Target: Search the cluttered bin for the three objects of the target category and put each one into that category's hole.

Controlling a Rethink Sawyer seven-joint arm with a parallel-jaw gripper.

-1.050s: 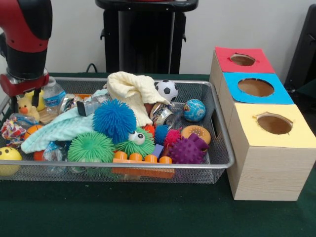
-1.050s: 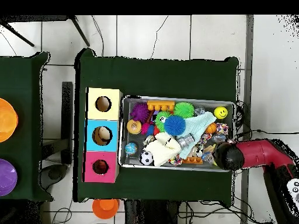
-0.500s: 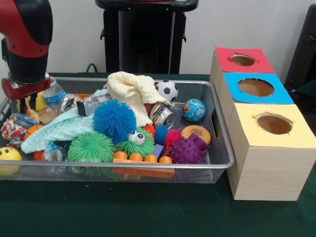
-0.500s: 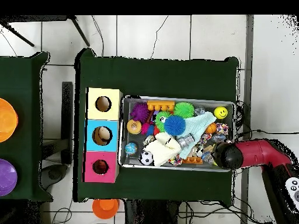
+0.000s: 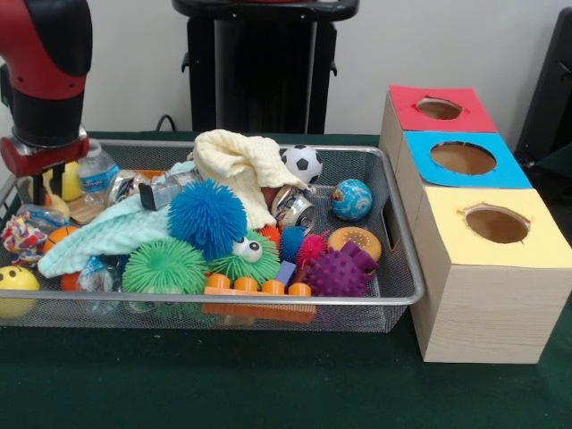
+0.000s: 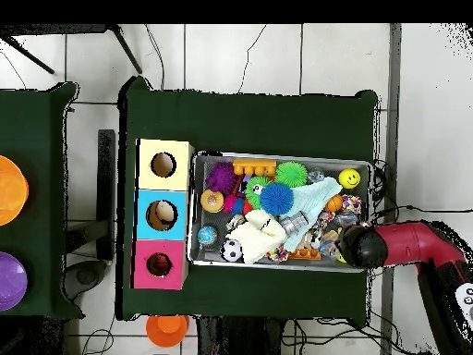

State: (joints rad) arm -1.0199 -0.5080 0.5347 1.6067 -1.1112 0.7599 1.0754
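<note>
My red and black arm (image 5: 45, 71) has barely moved since a second ago, and the yellow toy (image 5: 70, 181) beneath it shows less of itself than it did. Nothing else in the bin has shifted.

By my reading, the job is barely begun. The silver mesh bin (image 5: 223, 304) on the green bench (image 5: 268, 384) is still heaped full, and I cannot pick out which category is the target. From overhead something pale sits in the blue box's hole, but I cannot tell what it is.

- **Bin's near edge:** one yellow smiley ball (image 5: 13, 286), one plain green spiky ball (image 5: 165, 265), one green spiky ball with googly eyes (image 5: 241, 259), one orange toy brick (image 5: 255, 286) and one purple spiky ball (image 5: 338, 273).
- **Behind them:** one blue spiky ball (image 5: 207, 217), one orange ring (image 5: 355, 239) and one mint cloth (image 5: 98, 237).
- **Far edge:** one globe ball (image 5: 351, 198), one soccer ball (image 5: 304, 163), one cream cloth (image 5: 237, 161) and one small water bottle (image 5: 94, 174).

My gripper (image 5: 40, 186) hangs low at the bin's far left corner, right at the yellow toy. It is clenching, not released.

There are three wooden boxes with one hole each, running from the bench's near right edge to the far side: the yellow-topped box (image 5: 492, 259), the blue-topped box (image 5: 514, 174) and the red-topped box (image 5: 407, 103).
</note>
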